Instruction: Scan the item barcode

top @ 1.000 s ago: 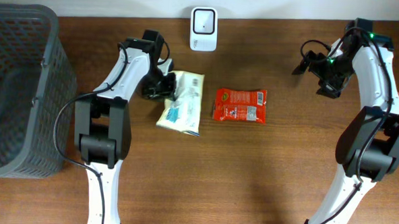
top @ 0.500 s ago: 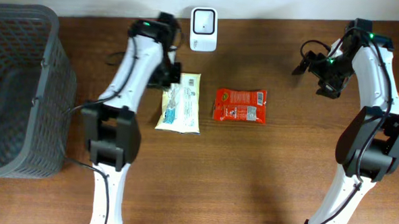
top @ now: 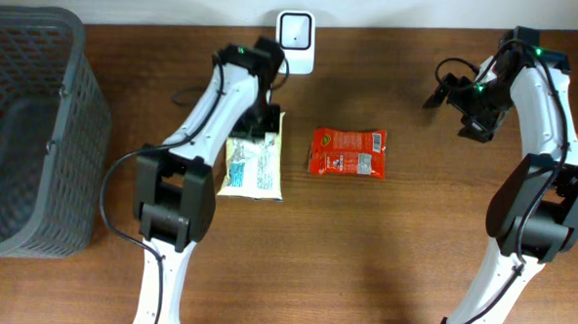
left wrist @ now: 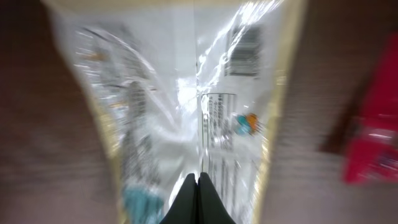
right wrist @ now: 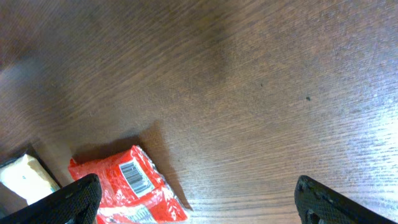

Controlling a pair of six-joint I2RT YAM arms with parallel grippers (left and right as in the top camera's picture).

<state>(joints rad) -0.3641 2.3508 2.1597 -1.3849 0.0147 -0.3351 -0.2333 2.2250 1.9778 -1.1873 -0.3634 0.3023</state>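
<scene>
Left gripper (left wrist: 199,198) has closed on the white packet (top: 253,165) | clamped on its middle | packet just short of scanner (top: 296,28) | step: carry to scanner | next: lift, face barcode (left wrist: 244,53) to it | right gripper (right wrist: 198,202) wide, empty

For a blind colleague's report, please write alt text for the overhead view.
The left hand is shut on the middle of a white packet, just below the scanner. A red packet lies beside it; the right hand is open and empty; a grey basket stands far left.
</scene>
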